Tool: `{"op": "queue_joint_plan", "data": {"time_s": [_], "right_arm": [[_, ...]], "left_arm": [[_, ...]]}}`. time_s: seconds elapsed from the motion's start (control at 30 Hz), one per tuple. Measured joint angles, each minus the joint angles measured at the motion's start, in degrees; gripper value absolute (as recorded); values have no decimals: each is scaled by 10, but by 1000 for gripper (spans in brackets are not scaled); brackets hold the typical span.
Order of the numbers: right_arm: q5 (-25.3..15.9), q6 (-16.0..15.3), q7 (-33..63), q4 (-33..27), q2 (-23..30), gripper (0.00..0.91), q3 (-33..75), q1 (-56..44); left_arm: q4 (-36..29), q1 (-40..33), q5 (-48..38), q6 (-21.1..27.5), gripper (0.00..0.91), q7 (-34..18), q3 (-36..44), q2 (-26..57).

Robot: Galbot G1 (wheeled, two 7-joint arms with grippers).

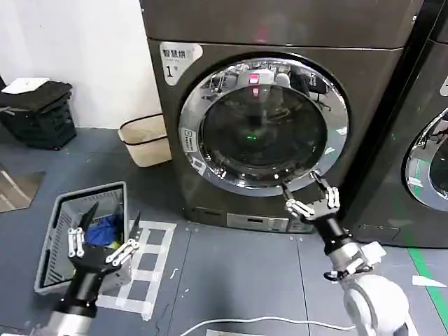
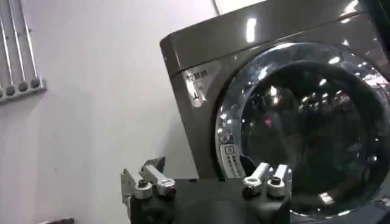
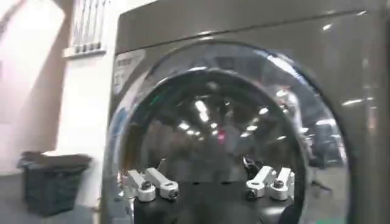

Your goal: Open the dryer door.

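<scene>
The dryer door (image 1: pixel 264 124) is a big round porthole with a wide chrome ring and dark glass, shut flat on the grey machine (image 1: pixel 210 28) stickered "1". My right gripper (image 1: pixel 302 187) is open right at the lower right of the chrome ring, its fingertips close to the rim. In the right wrist view the door (image 3: pixel 225 122) sits close behind the open fingers (image 3: pixel 149 182). My left gripper (image 1: pixel 106 229) hangs open low at the left, over a grey basket, well away from the door. In the left wrist view the door (image 2: pixel 304 122) lies beyond the left gripper (image 2: pixel 204 176).
A grey laundry basket (image 1: pixel 64 210) with blue cloth stands on the floor at the left, over taped floor marks (image 1: pixel 150 262). A beige bin (image 1: pixel 145 138) sits by the machine's left side. A second dark machine (image 1: pixel 427 140) stands at the right. A black crate (image 1: pixel 38 115) is far left.
</scene>
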Motion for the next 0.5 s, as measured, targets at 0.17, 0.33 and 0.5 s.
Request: {"op": "queue_joint_plan", "data": {"time_s": [0.17, 0.33, 0.5], "right_arm": [[26, -8, -28, -31, -19, 907, -32, 51], [39, -11, -54, -63, -29, 907, -56, 98], [53, -8, -70, -104, -32, 907, -82, 146]], "left_arm": [[-8, 12, 3, -2, 907, 0, -3, -1], [-11, 17, 4, -3, 907, 0, -9, -2], [-14, 20, 6, -4, 907, 0, -11, -3]]}}
